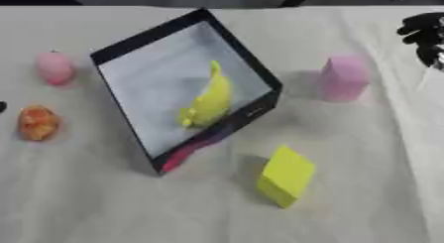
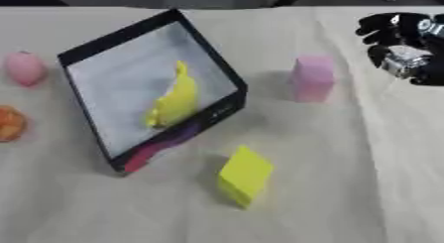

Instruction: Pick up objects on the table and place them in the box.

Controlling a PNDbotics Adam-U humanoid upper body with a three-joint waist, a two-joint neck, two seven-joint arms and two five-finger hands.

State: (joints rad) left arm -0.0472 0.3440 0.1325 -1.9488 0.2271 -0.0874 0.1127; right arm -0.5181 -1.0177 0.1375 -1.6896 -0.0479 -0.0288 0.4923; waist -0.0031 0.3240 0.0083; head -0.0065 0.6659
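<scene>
The box has a black rim and a pale floor, and stands turned at an angle in the table's middle. A yellow banana lies inside it. Right of the box stands a pink block, and in front of it a yellow block. A pink rounded object and an orange rounded object lie to the box's left. My right hand hovers at the upper right, beyond the pink block, fingers relaxed and holding nothing. Of my left hand only a dark fingertip shows, at the left edge.
A wrinkled white cloth covers the table. The small dark shape at the left edge is my left fingertip. The table's far edge runs along the top, with dark floor beyond it.
</scene>
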